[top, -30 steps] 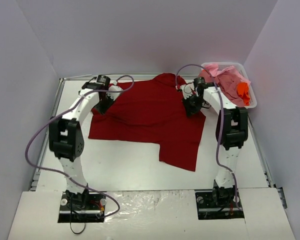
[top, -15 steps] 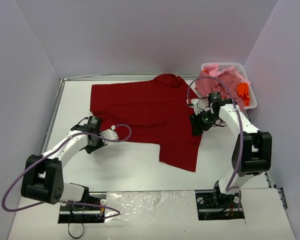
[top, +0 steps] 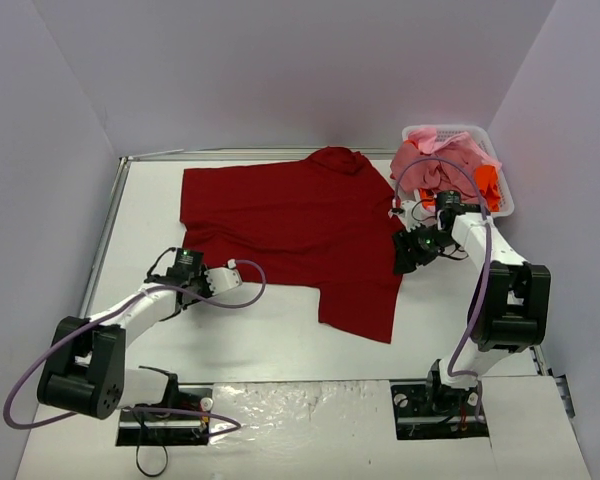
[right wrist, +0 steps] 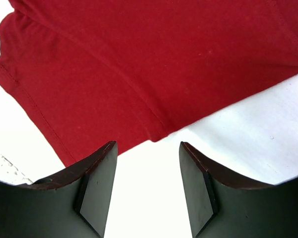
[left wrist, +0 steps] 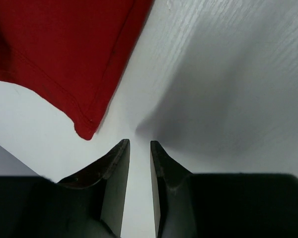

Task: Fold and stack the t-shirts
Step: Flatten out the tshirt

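Observation:
A dark red t-shirt (top: 290, 225) lies spread flat on the white table, one flap reaching toward the near side. My left gripper (top: 183, 262) sits low at the shirt's near left corner. In the left wrist view the gripper (left wrist: 139, 144) has a narrow gap between its fingers, nothing is in it, and the shirt corner (left wrist: 84, 130) lies just ahead to the left. My right gripper (top: 405, 258) is at the shirt's right edge. In the right wrist view it (right wrist: 148, 145) is partly open and empty over bare table, with the shirt hem (right wrist: 154, 64) just ahead.
A white basket (top: 503, 200) at the back right holds pink (top: 450, 160) and orange clothes (top: 486, 182). Grey walls close in the table on the left, back and right. Bare table lies in front of the shirt.
Both grippers have let go of the shirt's far part and drawn back toward me. The shirt now lies spread out. The left gripper has come down to the near left corner.

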`<state>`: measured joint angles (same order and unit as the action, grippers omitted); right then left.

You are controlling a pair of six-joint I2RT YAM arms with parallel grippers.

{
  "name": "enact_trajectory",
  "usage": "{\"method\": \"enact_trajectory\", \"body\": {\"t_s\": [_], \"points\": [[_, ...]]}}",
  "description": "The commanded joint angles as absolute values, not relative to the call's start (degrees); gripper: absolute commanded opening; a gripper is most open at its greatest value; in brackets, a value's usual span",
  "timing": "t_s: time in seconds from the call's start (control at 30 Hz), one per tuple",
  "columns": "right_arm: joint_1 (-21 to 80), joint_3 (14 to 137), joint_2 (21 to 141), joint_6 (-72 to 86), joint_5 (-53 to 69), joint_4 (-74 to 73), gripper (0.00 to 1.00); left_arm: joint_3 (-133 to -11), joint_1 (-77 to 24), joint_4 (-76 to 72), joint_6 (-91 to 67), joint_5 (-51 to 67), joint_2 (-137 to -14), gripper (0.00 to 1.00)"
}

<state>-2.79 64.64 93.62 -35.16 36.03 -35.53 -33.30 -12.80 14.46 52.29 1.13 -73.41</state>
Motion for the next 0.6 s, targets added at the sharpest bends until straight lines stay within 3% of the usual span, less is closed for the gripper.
{"method": "enact_trajectory", "body": {"t_s": [0.0,0.23,0.57], "points": [[-3.4,64.2,94.4,-36.1,38.0,-36.7,0.49,-31.8,-13.3,7.4,55.4,-1.0,-74.7,0.22],[-3.9,64.4,95.3,-36.0,38.1,-36.8,0.5,-26.5,-13.2,-6.3,58.1,-4.0,-76.0,0.24],[-4.0,64.7,96.3,-36.1,37.7,-36.9,0.52,-29.8,-13.2,-11.1,58.3,-6.9,-87.7,0.22]]}}
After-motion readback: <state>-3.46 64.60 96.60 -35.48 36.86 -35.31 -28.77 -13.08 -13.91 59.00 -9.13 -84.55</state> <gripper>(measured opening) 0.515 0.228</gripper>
